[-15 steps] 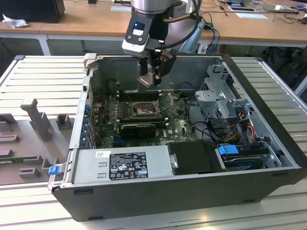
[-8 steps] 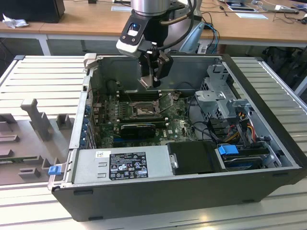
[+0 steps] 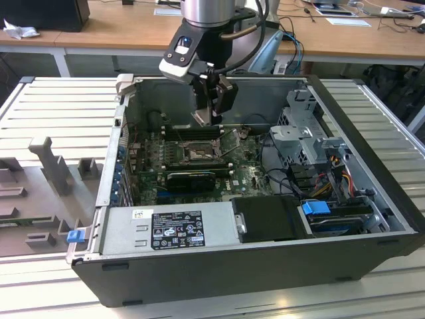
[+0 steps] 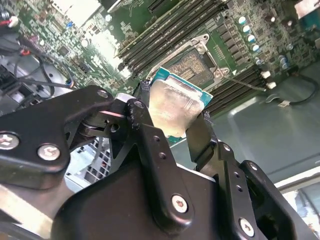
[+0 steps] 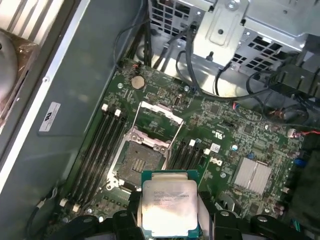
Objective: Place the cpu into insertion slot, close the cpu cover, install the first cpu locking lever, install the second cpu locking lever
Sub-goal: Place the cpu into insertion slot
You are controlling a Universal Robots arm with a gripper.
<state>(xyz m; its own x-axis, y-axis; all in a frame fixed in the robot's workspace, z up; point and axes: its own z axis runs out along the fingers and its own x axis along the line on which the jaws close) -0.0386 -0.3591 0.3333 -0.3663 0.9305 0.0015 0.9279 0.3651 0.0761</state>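
The cpu (image 5: 169, 207) looked light, thin and stiff, a flat chip with a smooth metal lid that could slide under a loose pinch. It was probably delicate on its underside and corners, so its side edges seemed the safe place to take hold. That was how the gripper (image 5: 170, 216) had it, the fingers (image 4: 200, 137) clamped on two opposite edges with the lid left bare. In the exterior view the arm (image 3: 209, 13) came down from above into the open case (image 3: 199, 266), its wrist tilted over the green board (image 5: 240, 135). The cpu hung above the slot (image 5: 142, 162) and apart from it. The slot lay bare, its tan-gold centre showing, and the cover (image 5: 157, 117) stood raised at its edge.
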